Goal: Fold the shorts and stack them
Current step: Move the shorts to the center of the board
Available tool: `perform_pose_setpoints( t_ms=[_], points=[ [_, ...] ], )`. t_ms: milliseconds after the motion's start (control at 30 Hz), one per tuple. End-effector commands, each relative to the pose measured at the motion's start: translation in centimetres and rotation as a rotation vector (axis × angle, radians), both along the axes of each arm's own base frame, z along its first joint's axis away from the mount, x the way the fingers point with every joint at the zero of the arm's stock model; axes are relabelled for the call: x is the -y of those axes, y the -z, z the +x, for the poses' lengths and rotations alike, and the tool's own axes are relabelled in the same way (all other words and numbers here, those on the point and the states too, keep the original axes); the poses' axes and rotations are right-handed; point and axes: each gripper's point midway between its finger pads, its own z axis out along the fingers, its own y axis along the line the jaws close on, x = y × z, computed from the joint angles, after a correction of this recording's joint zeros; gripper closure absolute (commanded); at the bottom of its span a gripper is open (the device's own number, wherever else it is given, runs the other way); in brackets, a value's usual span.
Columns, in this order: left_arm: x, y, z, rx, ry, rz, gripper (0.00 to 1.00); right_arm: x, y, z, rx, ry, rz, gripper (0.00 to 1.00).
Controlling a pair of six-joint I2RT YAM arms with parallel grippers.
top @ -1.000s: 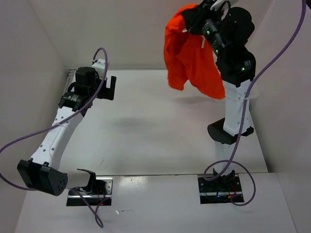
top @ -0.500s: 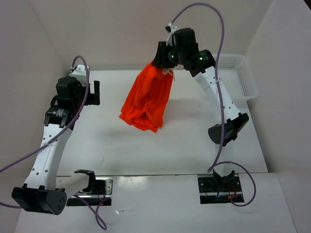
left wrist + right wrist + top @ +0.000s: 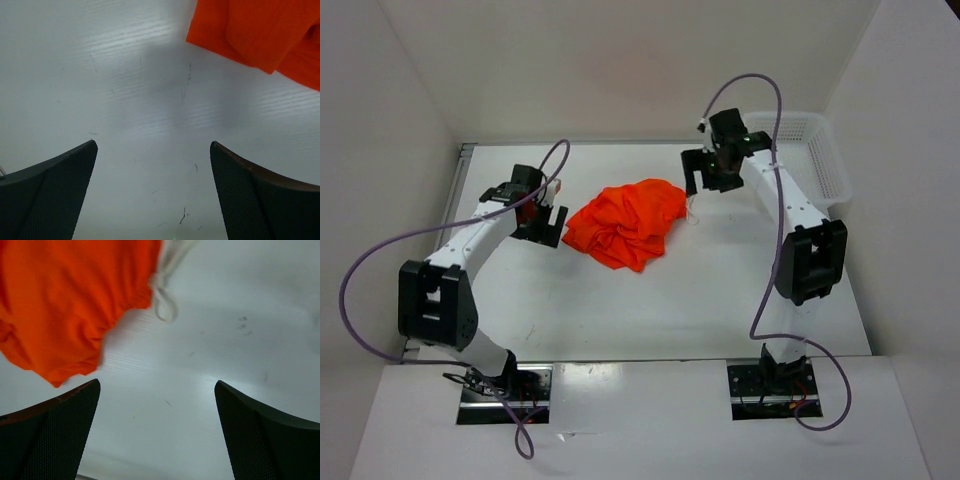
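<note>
Shorts (image 3: 625, 222) lie crumpled mid table (image 3: 670, 300), unspread; my left pincer (image 3: 549, 225) and right pincer (image 3: 708, 185) flank them, both apart, ready to flatten.

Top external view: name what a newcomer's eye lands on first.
The bright orange soft fabric shorts lie crumpled in a heap at centre, unfolded. The left gripper and right gripper flank the heap, both open and empty. A white mesh plastic basket sits at the far right edge.
</note>
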Motion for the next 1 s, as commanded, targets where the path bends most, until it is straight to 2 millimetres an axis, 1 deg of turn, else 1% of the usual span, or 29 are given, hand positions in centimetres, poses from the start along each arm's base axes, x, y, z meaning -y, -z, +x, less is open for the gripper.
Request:
perform_pose_setpoints(
  t_ms=[0,33,67,100,133,167,200,233,267,300,333,367,400,433,500,533,567,600,667,700,733,767,800,833,867,900,933,967],
  points=[
    [1.9,-2.2,3.6,0.068,0.040,-0.063,0.00,-4.7,-3.4,1.2,0.139,-0.134,-0.004,0.00],
    [3.1,-1.1,4.2,0.040,0.068,-0.089,0.00,-6.0,-3.0,0.7,0.126,-0.155,0.024,0.00],
    [3.8,-0.8,4.5,0.027,0.086,-0.105,0.01,-6.9,-2.6,0.3,0.108,-0.174,0.069,0.00],
    [4.6,-0.8,4.9,0.026,0.104,-0.119,0.01,-7.5,-1.8,-0.5,0.088,-0.187,0.094,0.02],
    [6.1,0.5,5.2,0.004,0.139,-0.140,0.01,-8.2,-1.6,-1.5,0.077,-0.212,0.118,0.07],
    [6.8,0.5,5.7,0.013,0.156,-0.152,0.01,-8.9,-1.7,-2.7,0.070,-0.244,0.153,0.10],
    [7.3,1.0,6.0,0.014,0.166,-0.152,0.03,-9.0,-2.0,-4.3,0.099,-0.265,0.175,0.11],
    [8.0,0.9,7.3,0.045,0.177,-0.157,0.03,-9.8,-2.4,-5.3,0.127,-0.294,0.194,0.11],
    [8.2,0.9,8.1,0.060,0.178,-0.160,0.03,-9.8,-1.0,-6.8,0.117,-0.310,0.200,0.17],
    [8.6,1.0,8.7,0.067,0.185,-0.171,0.03,-10.5,-3.5,-5.6,0.240,-0.287,0.259,0.20],
    [9.2,2.3,9.0,0.036,0.197,-0.176,0.03,-11.2,-3.4,-5.2,0.264,-0.261,0.277,0.24],
    [9.4,2.3,9.6,0.040,0.198,-0.177,0.04,-11.7,-3.6,-4.7,0.284,-0.233,0.299,0.29],
    [9.4,3.3,9.6,0.018,0.196,-0.174,0.04,-12.3,-2.4,-3.9,0.259,-0.194,0.325,0.30],
    [9.3,4.5,9.7,-0.007,0.189,-0.161,0.04,-12.8,-3.2,-2.9,0.312,-0.192,0.351,0.30],
    [9.5,5.3,9.6,-0.025,0.191,-0.147,0.05,-12.9,-2.0,-2.8,0.311,-0.195,0.325,0.30],
    [9.0,5.8,9.3,-0.033,0.181,-0.128,0.06,-12.7,-0.7,-2.5,0.289,-0.183,0.306,0.28],
    [8.4,6.0,9.4,-0.027,0.165,-0.097,0.06,-12.3,-0.2,-2.4,0.288,-0.164,0.283,0.27],
    [7.9,6.9,8.7,-0.051,0.157,-0.079,0.06,-12.3,0.4,-2.3,0.278,-0.170,0.273,0.27],
    [7.9,7.2,8.6,-0.051,0.157,-0.079,0.06,-12.4,1.7,-1.9,0.280,-0.170,0.273,0.27],
    [8.6,7.6,8.3,-0.070,0.176,-0.117,0.09,-13.0,2.0,-1.9,0.266,-0.176,0.300,0.27],
    [9.1,7.6,8.2,-0.075,0.189,-0.141,0.12,-13.2,3.2,-1.7,0.242,-0.159,0.304,0.27],
    [9.5,7.8,8.0,-0.093,0.197,-0.159,0.16,-13.6,3.1,-1.3,0.248,-0.167,0.316,0.27],
    [10.2,8.2,7.7,-0.107,0.215,-0.176,0.19,-14.0,3.6,-1.5,0.237,-0.175,0.313,0.27],
    [10.3,7.9,8.0,-0.098,0.216,-0.178,0.27,-14.2,4.1,-1.4,0.227,-0.188,0.312,0.27],
    [10.9,7.9,7.5,-0.111,0.231,-0.188,0.32,-14.0,4.2,-1.3,0.231,-0.180,0.303,0.27],
    [11.3,7.9,7.4,-0.115,0.241,-0.208,0.37,-13.9,4.8,-1.1,0.223,-0.171,0.290,0.29],
    [11.4,7.9,7.1,-0.126,0.245,-0.216,0.43,-13.6,5.0,-1.0,0.230,-0.159,0.277,0.29],
    [11.5,7.9,7.1,-0.128,0.249,-0.225,0.57,-13.6,5.6,-1.0,0.218,-0.158,0.273,0.30]
  ],
)
